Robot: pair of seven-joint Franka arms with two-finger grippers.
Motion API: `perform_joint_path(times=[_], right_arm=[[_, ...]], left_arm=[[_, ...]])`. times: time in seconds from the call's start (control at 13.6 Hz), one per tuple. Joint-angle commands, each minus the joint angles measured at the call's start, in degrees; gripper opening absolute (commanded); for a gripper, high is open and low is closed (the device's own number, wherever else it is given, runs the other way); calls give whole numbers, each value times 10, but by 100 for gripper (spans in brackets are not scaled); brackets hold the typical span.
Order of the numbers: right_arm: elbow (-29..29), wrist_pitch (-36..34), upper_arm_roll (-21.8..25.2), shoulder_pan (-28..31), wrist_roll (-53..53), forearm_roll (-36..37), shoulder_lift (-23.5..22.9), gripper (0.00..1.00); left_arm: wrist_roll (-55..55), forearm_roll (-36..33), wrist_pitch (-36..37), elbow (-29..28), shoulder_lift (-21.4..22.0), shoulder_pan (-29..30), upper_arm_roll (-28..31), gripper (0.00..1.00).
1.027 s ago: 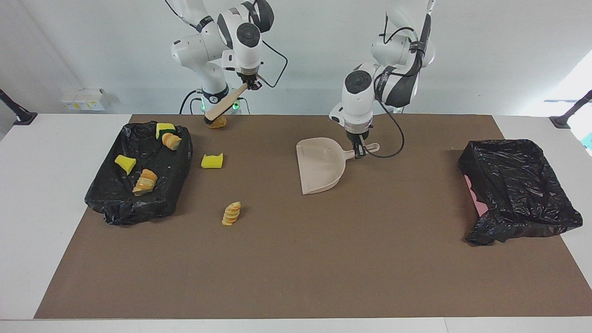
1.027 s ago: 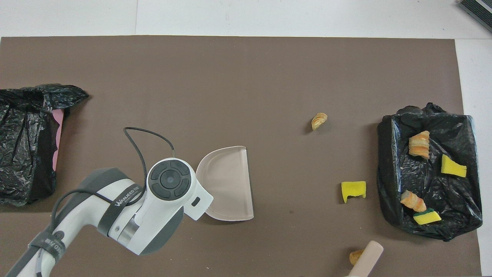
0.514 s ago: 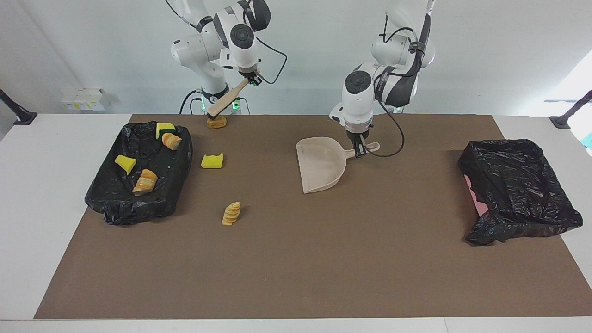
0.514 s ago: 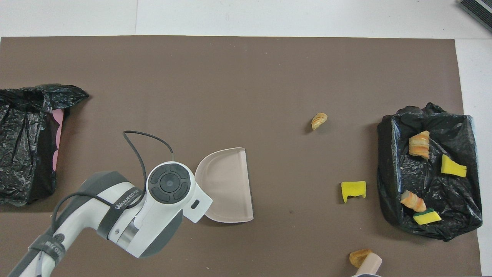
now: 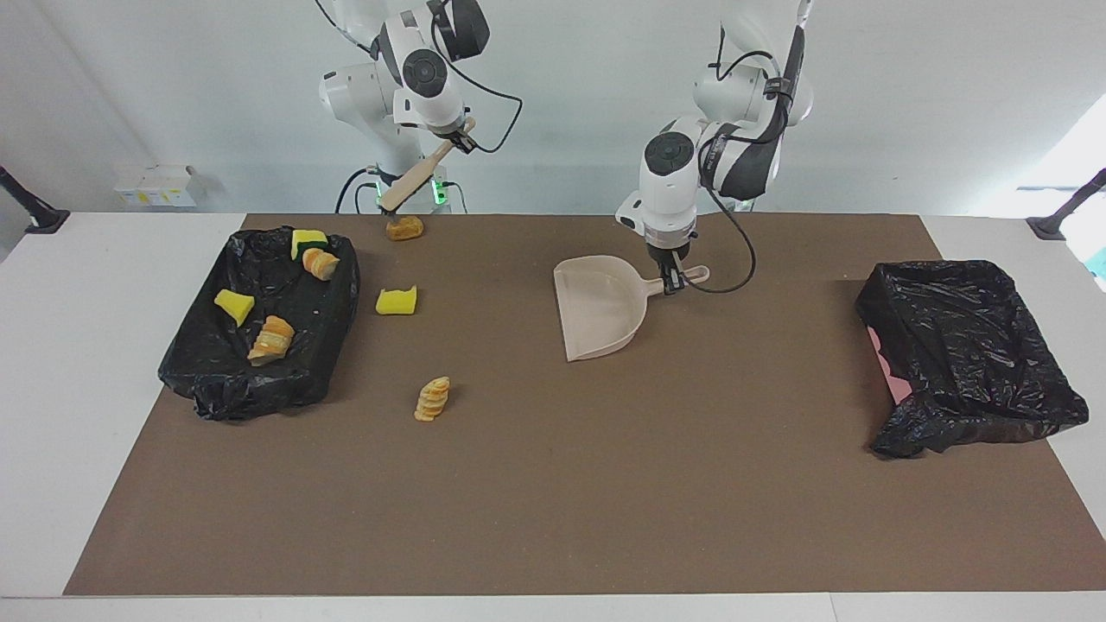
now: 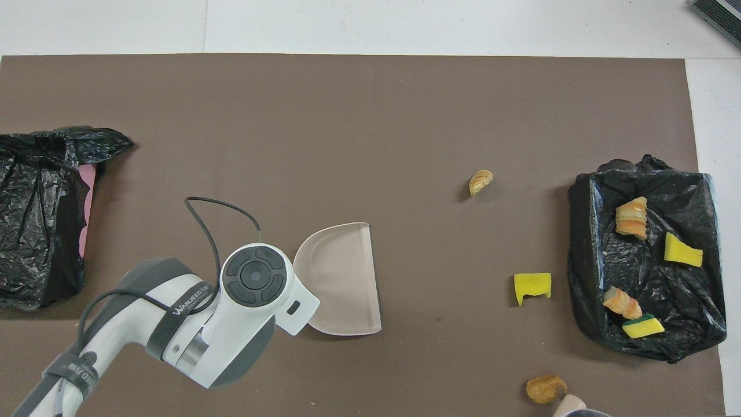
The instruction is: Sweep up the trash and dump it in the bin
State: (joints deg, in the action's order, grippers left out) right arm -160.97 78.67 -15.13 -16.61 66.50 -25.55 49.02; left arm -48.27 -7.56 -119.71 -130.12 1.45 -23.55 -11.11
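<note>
In the overhead view the left arm covers the handle of the dustpan (image 6: 341,278), and the left gripper (image 5: 670,281) itself shows only in the facing view, where its jaws are closed on that handle while the pan rests on the brown mat (image 5: 553,484). The right gripper (image 5: 462,138) is closed on the end of a brush (image 5: 413,180), raised over the mat edge nearest the robots; in the overhead view only the brush tip shows, cut off at the bottom. The brush bristles are hard to make out. There are two bins lined with black bags: one (image 5: 259,324) at the right arm's end of the table, one (image 5: 968,354) at the left arm's end. The trash counts seven pieces: four inside the first bin, and three on the mat near this bin, a yellow sponge (image 5: 397,301), a bread slice (image 5: 432,398) and a brown roll (image 5: 404,227).
</note>
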Motion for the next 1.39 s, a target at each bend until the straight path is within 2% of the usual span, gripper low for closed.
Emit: perform_joint_path(times=[0.0,0.22,0.59,1.1,1.32], right_arm=[[-43,-6,-1,51,-60,-25,55,0],[-59,-20,0,115,-142,-37,74,0],[-51,-60,-1,262,-279,-35,74,0],[-27,-54,2,288,-320,-31,71,0],[-24,-55,3,338,-367,-33,69,0]], left_arm=[[5,-9,-10,-23,17,-4,5,0],[5,-9,-11,-23,17,-4,5,0],[5,-8,-10,-23,17,-4,5,0],[5,-8,-10,-23,17,-4,5,0],[5,-8,-10,-23,17,-4,5,0]])
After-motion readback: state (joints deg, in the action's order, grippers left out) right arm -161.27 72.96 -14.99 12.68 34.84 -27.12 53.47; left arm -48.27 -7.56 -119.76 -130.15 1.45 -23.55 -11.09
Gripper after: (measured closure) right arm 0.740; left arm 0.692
